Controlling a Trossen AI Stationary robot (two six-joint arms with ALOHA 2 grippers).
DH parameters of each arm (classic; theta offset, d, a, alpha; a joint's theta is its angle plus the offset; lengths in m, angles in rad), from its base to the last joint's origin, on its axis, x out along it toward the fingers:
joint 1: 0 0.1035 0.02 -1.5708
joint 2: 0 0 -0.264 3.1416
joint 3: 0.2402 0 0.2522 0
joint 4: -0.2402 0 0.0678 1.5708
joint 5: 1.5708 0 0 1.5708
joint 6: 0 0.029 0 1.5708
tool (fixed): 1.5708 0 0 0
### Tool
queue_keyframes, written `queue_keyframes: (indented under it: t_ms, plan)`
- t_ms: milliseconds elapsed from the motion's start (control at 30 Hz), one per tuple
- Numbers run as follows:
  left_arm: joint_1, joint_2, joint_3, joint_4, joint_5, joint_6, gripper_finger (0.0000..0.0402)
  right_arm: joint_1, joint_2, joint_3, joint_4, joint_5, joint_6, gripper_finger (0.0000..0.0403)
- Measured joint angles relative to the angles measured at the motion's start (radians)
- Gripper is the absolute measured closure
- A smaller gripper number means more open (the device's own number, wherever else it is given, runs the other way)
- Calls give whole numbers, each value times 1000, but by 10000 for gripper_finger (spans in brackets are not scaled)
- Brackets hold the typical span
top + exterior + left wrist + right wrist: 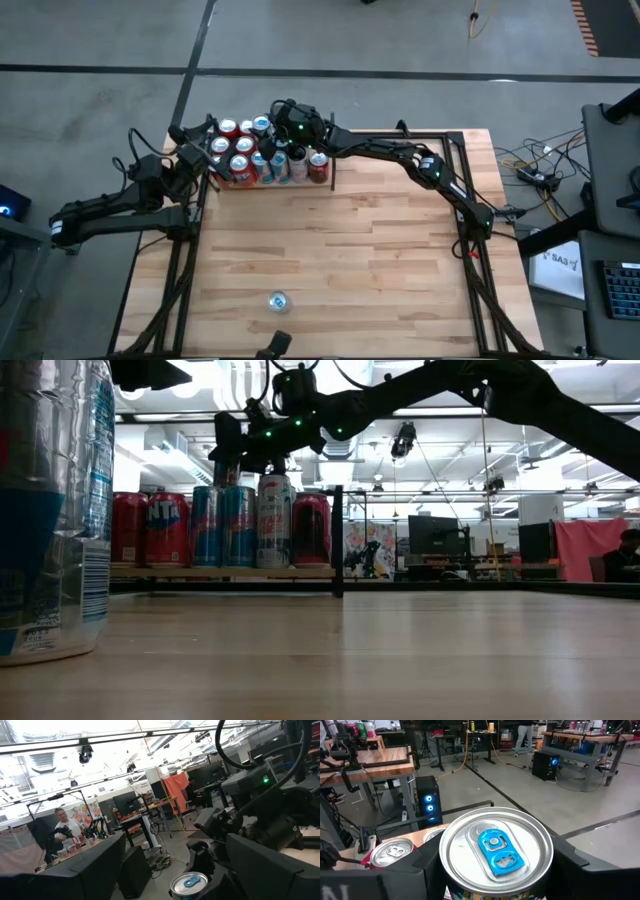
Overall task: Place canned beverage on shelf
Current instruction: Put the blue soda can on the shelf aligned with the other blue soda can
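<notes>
The shelf [200, 572], a black frame with a light plank floor, stands at the table's far left and is packed with upright red, blue and white cans [258, 160]. My right gripper [275, 127] reaches in level from the right over the back row and is shut on a silver-topped can with a blue tab [495, 847]. Front cans hide its base. Another can [278, 301] stands alone on its base near the table's front edge. My left gripper [190, 160] waits open just left of the shelf, touching nothing. My right gripper pinches the can's upper wall, just under the rim [442, 870], between its two fingers, one on each side. The fingers come in level from the table's right. The can stays upright; whether its base rests on the shelf floor is hidden by the front cans.
A black frame rail [470, 200] runs along the table's right and far edges. The wide wooden tabletop [340, 250] lies between the shelf and the lone can. Beyond the table are desks, monitors and a person [62, 827].
</notes>
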Motion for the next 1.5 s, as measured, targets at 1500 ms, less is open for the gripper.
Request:
queue_keyframes:
  t_ms: [1500]
  plan:
    - [0, 0, 0, 0, 0, 3, 73, 0, 1, -32, -19, 0, 1, 156]
